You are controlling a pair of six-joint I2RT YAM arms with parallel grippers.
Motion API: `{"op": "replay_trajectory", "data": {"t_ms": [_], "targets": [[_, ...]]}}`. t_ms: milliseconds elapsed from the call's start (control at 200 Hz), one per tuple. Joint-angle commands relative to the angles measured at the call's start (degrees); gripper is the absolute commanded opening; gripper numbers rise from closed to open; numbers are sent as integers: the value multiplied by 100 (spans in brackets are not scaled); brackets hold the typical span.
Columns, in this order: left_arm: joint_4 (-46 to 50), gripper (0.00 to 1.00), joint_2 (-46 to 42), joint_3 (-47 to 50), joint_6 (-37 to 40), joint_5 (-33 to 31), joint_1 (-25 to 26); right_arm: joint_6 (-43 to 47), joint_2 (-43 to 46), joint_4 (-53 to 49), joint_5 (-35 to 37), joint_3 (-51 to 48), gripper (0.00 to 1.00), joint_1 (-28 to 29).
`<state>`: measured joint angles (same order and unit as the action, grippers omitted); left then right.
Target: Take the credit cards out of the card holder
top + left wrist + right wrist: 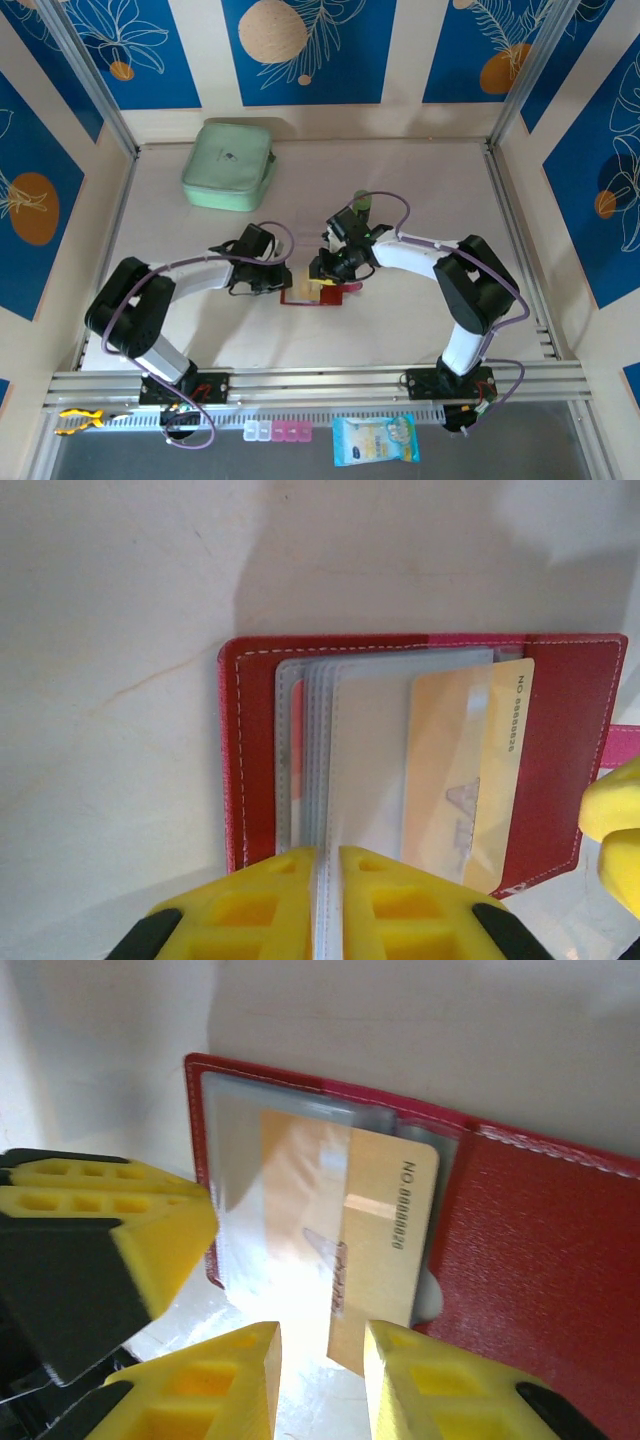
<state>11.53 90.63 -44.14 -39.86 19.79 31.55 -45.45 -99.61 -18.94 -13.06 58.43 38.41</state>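
The dark red card holder lies open on the table between my two grippers. My left gripper is shut on the edge of its greyish clear sleeves, pinning them. A yellowish-tan credit card sticks partway out of a sleeve, its number strip showing. The card's free corner lies between the fingers of my right gripper, which stand apart and open; the card is close to the right finger and clear of the left one. In the left wrist view the card holder spreads flat, with the same credit card on its right half.
A mint-green zip case sits at the back left of the table. Metal rails run along the near edge, with a blue packet and small pink boxes below them. Aluminium posts and walls frame the sides.
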Motion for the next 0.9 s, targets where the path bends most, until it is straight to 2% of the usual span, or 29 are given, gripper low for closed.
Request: {"op": "replay_trajectory", "data": {"t_ms": [0, 235, 665, 895], "targets": [[212, 15, -19, -174, 154, -21, -46, -18, 20, -129, -5, -117, 30, -28], [170, 15, -255, -191, 35, 242, 4, -78, -165, -32, -68, -170, 29, -51], [-176, 12, 290, -266, -5, 580, 200, -129, -414, 283, -312, -286, 28, -122], [-38, 11, 539, -185, 65, 488, 202, -187, -533, 608, -629, -365, 26, -160]]}}
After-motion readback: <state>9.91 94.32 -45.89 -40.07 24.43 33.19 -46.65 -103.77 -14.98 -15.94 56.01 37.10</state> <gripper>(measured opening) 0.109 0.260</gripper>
